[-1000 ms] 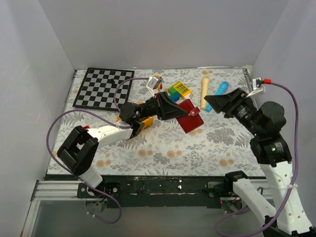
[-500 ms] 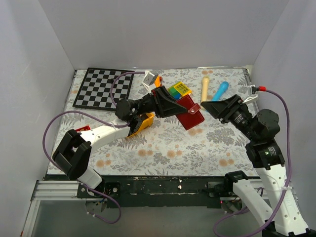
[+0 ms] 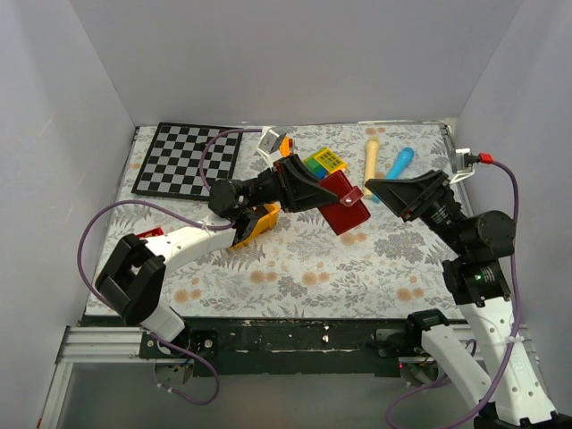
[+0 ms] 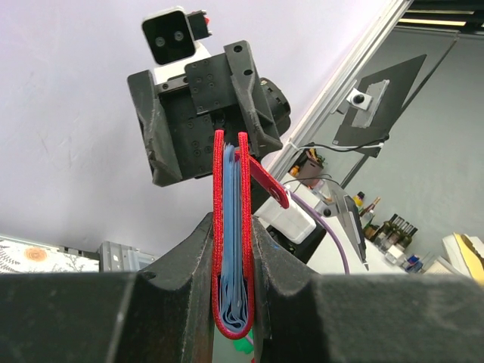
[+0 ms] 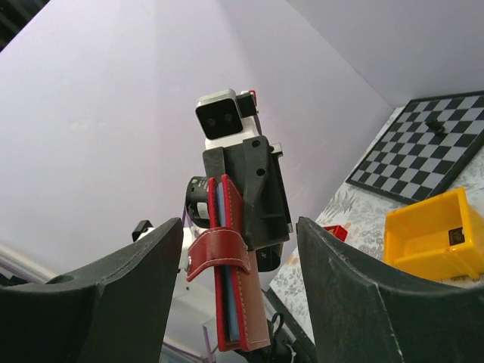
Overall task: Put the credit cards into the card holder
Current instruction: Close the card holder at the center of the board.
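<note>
Since a second ago, the left hand (image 3: pixel 315 191) has risen a little, already clear of the tabletop (image 3: pixel 295 268), and the right hand (image 3: pixel 377 190) has risen and shifted slightly, still facing it from close range.

Left hand: narrow, pinching the small maroon folding card holder (image 3: pixel 347 207) by its folded end. The holder is off the tabletop, sticking out ahead of those fingertips. The right hand's tips are just beside its far end, apart from it as far as the overhead view shows. Right hand: jaws wide, carrying nothing.

Seen edge-on from the left wrist, the covers lie nearly shut, with pale blue pockets showing between them. The fold sits deep between the left fingers (image 4: pixel 181 265) and the free edges point away from that hand, towards the right one. The holder's long axis runs slantwise across the left fingers. Its red snap tab (image 4: pixel 265 180) is unfastened and hangs off one cover.

No thin black credit cards can be made out in any view, so none appears to be loaded yet.

The step in hand looks like presenting the holder for opening. Next, the right hand would probably need to catch one cover or the loose tab and spread the covers while the left grip stays firm. Only then could a card be fetched and slid in along that long axis.
</note>
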Robot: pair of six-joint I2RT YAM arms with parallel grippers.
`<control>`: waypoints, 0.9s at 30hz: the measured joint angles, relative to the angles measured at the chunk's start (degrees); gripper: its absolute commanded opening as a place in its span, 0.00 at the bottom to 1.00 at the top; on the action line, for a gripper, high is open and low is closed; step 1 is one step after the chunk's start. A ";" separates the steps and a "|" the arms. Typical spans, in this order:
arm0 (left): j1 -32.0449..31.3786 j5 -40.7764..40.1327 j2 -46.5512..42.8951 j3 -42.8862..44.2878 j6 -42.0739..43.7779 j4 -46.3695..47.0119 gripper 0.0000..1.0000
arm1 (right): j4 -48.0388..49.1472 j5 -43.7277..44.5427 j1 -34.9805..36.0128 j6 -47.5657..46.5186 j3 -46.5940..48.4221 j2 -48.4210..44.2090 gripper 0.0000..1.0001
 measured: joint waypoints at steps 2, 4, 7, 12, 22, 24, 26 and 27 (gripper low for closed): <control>0.00 0.00 0.11 0.00 -0.22 0.46 0.00 | 0.55 -0.85 0.00 0.79 -0.11 0.92 0.70; 0.00 0.04 0.50 0.24 -0.52 1.07 0.00 | 0.81 -1.46 0.00 0.98 -0.13 1.79 0.70; -0.04 0.13 1.60 1.05 -0.85 1.20 0.00 | 0.76 -2.32 0.00 0.98 -0.13 2.69 0.70; -0.70 0.13 2.56 1.53 -1.05 1.18 0.00 | 0.76 -3.50 0.02 0.96 -0.11 3.52 0.70; -1.14 0.00 2.80 2.05 -1.25 1.09 0.00 | 0.76 -4.72 0.39 0.76 -0.11 3.48 0.70; -1.14 -0.26 2.82 2.27 -1.25 0.90 0.00 | 0.79 -5.09 0.46 0.74 -0.11 3.48 0.70; -1.14 -0.68 2.82 2.43 -1.16 0.57 0.00 | 0.76 -5.20 0.66 0.74 -0.11 3.48 0.70; -1.14 -0.98 2.82 2.47 -1.05 0.28 0.00 | 0.79 -5.27 0.70 0.72 -0.11 3.48 0.70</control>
